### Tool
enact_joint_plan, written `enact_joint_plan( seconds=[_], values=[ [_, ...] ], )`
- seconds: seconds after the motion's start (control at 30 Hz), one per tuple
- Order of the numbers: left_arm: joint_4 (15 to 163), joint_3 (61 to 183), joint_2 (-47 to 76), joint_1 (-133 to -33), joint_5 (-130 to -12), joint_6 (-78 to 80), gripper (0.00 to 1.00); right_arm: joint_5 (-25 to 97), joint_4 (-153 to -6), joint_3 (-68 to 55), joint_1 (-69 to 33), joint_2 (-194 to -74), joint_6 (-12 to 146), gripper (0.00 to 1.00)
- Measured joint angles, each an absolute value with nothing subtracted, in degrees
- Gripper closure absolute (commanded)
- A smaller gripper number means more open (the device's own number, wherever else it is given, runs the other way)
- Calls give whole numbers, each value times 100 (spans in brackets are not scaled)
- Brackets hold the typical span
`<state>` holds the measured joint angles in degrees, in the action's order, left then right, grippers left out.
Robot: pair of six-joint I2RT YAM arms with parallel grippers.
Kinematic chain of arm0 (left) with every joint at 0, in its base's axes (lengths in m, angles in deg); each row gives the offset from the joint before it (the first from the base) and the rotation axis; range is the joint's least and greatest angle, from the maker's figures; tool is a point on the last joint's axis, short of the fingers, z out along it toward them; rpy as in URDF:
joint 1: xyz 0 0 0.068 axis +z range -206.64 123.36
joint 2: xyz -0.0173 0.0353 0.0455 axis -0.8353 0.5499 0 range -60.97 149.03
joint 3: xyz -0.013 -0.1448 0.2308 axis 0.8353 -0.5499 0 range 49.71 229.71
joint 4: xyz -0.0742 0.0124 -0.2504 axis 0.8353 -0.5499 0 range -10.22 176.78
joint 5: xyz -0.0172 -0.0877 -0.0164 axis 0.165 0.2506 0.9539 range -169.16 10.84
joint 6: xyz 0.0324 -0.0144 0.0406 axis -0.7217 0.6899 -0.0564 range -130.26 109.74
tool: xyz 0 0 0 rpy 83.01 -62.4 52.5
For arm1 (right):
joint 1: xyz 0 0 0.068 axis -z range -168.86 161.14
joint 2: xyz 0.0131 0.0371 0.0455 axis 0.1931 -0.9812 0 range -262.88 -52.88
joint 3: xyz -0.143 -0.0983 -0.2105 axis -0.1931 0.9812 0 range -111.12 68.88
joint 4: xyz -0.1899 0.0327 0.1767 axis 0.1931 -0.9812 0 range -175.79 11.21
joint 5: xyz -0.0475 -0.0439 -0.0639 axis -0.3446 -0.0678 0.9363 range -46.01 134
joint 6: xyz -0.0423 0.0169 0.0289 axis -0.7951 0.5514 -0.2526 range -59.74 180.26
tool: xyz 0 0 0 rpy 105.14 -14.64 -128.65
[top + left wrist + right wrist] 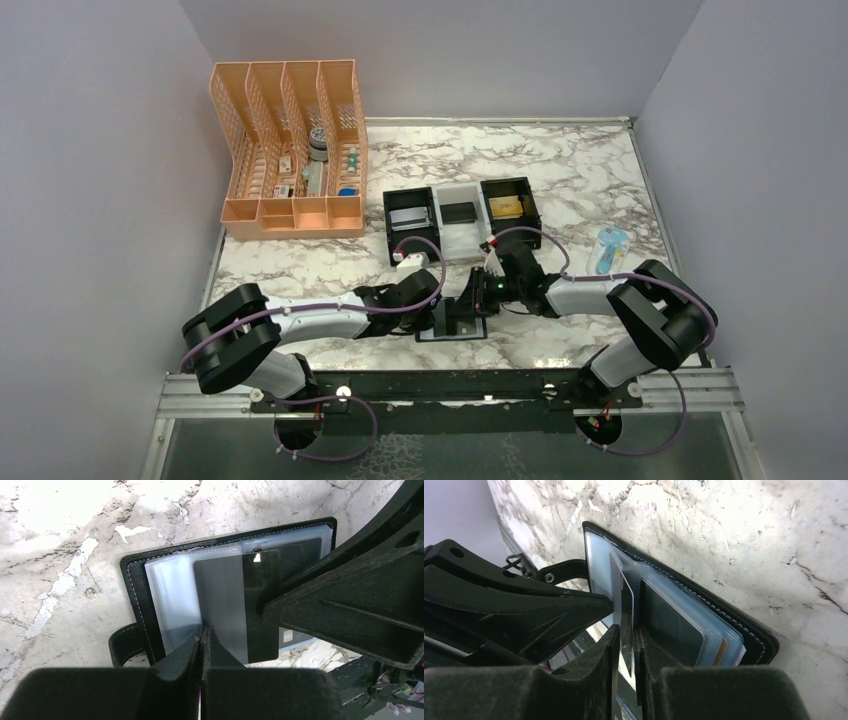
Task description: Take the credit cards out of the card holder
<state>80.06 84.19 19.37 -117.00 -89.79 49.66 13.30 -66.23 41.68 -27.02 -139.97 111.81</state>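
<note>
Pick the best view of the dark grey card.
Left wrist: the card shows its flat face, over the open holder. The right wrist sees it only edge-on, between the jaws of the right gripper. In the top external view it is too small to make out.

The left gripper (438, 308) reaches the open card holder (452, 330) from 9 o'clock, the right gripper (477, 298) from 2 o'clock.

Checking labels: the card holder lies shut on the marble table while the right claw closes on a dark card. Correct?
Not shut: the card holder lies open on the marble table while the right claw closes on a dark card, as the left wrist view shows.
</note>
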Motion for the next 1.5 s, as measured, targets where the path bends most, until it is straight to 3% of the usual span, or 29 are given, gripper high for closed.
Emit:
enact_joint_plan(
  seconds=[0.3, 0.5, 0.63, 0.73, 0.83, 1.17, 1.3, 1.5],
  values=[
    [8032, 8391, 1921, -11700, -8982, 5029, 100, 1116, -5902, 4426, -2699, -14260, 11684, 99],
    [8095, 8334, 1893, -11700, -8995, 5110, 100, 1076, -5913, 4428, -2557, -14222, 11666, 97],
    [8113, 8332, 1891, -11700, -8995, 5110, 100, 1065, -5976, 4431, -2522, -14205, 11592, 84],
    [8141, 8310, 1884, -11700, -8993, 5112, 100, 1067, -5990, 4431, -2516, -14179, 11568, 80],
    [8187, 8277, 1862, -11700, -8993, 5115, 100, 1067, -5987, 4433, -2518, -14150, 11566, 84],
    [8266, 8203, 1814, -11700, -8993, 5141, 100, 978, -5627, 4535, -2516, -14308, 11758, 84],
    [8318, 8166, 1797, -11700, -8990, 5174, 100, 984, -5635, 4509, -2516, -14312, 11714, 98],
    [8323, 8161, 1795, -11700, -8990, 5187, 100, 1070, -5655, 4520, -2518, -14262, 11701, 99]
  ],
)
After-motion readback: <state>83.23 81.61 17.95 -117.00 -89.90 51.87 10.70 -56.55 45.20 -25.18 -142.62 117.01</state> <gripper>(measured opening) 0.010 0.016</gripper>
